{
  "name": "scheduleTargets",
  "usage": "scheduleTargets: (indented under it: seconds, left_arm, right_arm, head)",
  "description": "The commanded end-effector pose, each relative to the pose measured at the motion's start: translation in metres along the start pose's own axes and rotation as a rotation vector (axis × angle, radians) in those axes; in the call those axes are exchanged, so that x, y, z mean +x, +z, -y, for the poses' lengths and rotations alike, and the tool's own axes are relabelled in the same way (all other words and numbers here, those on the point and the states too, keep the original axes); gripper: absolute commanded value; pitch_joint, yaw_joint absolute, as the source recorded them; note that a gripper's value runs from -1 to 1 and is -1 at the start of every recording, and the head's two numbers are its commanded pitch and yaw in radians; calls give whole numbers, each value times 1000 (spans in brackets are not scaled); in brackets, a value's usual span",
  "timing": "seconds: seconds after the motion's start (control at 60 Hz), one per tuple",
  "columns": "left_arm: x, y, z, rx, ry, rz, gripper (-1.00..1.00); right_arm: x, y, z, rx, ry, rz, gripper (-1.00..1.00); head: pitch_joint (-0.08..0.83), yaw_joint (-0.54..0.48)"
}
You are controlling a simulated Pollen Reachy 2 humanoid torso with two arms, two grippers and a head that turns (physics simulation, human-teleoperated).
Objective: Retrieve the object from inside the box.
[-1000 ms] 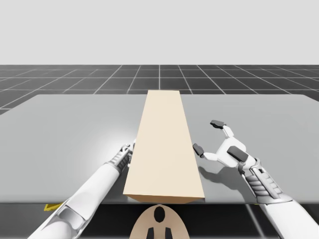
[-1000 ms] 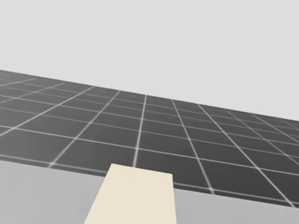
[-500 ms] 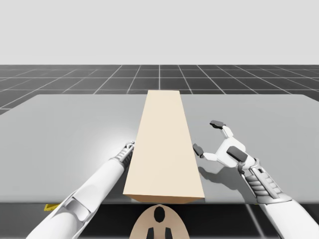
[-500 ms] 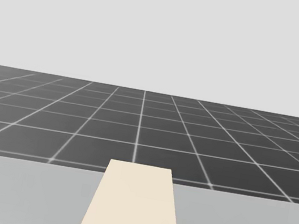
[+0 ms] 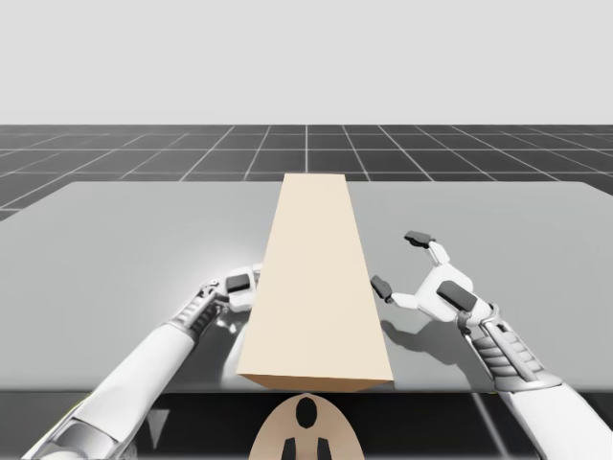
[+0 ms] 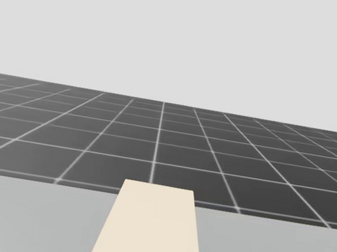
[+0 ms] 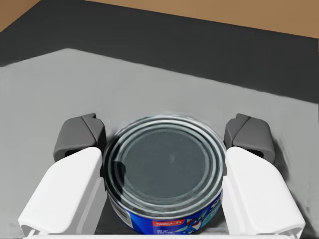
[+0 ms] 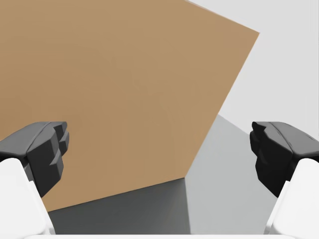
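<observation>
Blue round can (image 7: 167, 174): clamping it between both fingers of left gripper (image 7: 164, 133) beside tan box (image 5: 316, 278), holding right gripper (image 5: 399, 263) spread open opposite.

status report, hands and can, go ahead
Left hand shut on blue-labelled round metal can. Right hand open beside long tan cardboard box. Box between both hands.

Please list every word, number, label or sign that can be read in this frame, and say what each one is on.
On the blue-labelled round metal can, gripped between the fingers of the left hand: small print on a red strip of the label, too small to read reliably.
On the long plain tan cardboard box: no text.
On the grey table: no text.
</observation>
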State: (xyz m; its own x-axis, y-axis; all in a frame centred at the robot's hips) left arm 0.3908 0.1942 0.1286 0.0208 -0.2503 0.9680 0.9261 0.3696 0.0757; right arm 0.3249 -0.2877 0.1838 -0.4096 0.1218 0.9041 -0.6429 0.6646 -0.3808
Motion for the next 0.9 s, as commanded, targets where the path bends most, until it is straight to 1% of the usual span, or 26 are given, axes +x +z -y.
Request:
scheduleTargets:
  seconds: [0.017,0.033,0.067,0.083,0.217,0.267,0.317,0.367,0.483,0.533,0.583,0.6,0.633,0.65,0.75,0.767,0.8,0.833,0.85,0.9]
  left_arm:
    - [-9,62,-11,94,-3,-25,1000]
    - [-7,71,-10,110,-12,-23,1000]
    - [-6,77,-10,121,-18,-24,1000]
    - [-4,86,-9,132,-27,-22,1000]
    - [3,117,-7,180,-48,-17,1000]
    - [4,123,-8,200,-52,-15,1000]
    - [7,130,-9,218,-48,1,1000]
    - [11,133,-11,232,-56,8,1000]
    - [31,143,-15,260,-89,26,1000]
    - [43,147,-17,272,-107,36,1000]
    - [56,151,-19,287,-138,38,1000]
    - [64,154,-20,297,-152,44,1000]
    - [70,156,-21,301,-161,48,1000]
    - [78,159,-22,311,-177,52,1000]
    - [102,166,-25,335,-217,65,1000]
    - [112,169,-26,343,-235,68,1000]
    - [118,170,-26,350,-247,72,1000]
    - [131,174,-25,361,-272,79,1000]
    - [134,175,-25,363,-278,82,1000]
    - [149,179,-23,381,-319,83,1000]
  right_arm:
    - [0,2,2,-3,3,2,-1000]
    - [0,2,2,-4,4,2,-1000]
    - [0,2,3,-4,5,2,-1000]
    - [0,3,3,-5,6,2,-1000]
    - [0,4,5,-10,9,5,-1000]
    - [0,4,6,-12,7,7,-1000]
    - [-1,4,6,-13,7,5,-1000]
    - [-2,4,6,-14,6,5,-1000]
    - [-3,6,7,-16,9,6,-1000]
    - [-3,6,7,-19,11,6,-1000]
    - [-4,6,6,-18,10,6,-1000]
    - [-4,6,6,-16,11,6,-1000]
    - [-5,6,6,-16,11,6,-1000]
    - [-5,6,6,-16,13,5,-1000]
    - [-5,6,6,-16,13,5,-1000]
    - [-6,6,6,-15,13,6,-1000]
    - [-6,6,6,-15,13,5,-1000]
    - [-6,7,6,-13,13,4,-1000]
    - [-6,7,6,-12,14,4,-1000]
    - [-7,7,6,-7,21,3,-1000]
  head:
    - [52,-26]
    - [51,-26]
    - [51,-26]
    - [51,-26]
    - [49,-24]
    - [48,-22]
    - [47,-19]
    - [47,-19]
    - [46,-21]
    - [45,-21]
    - [45,-21]
    - [45,-21]
    - [45,-21]
    - [45,-21]
    - [45,-21]
    - [45,-20]
    - [45,-20]
    - [45,-21]
    - [45,-21]
    - [44,-21]
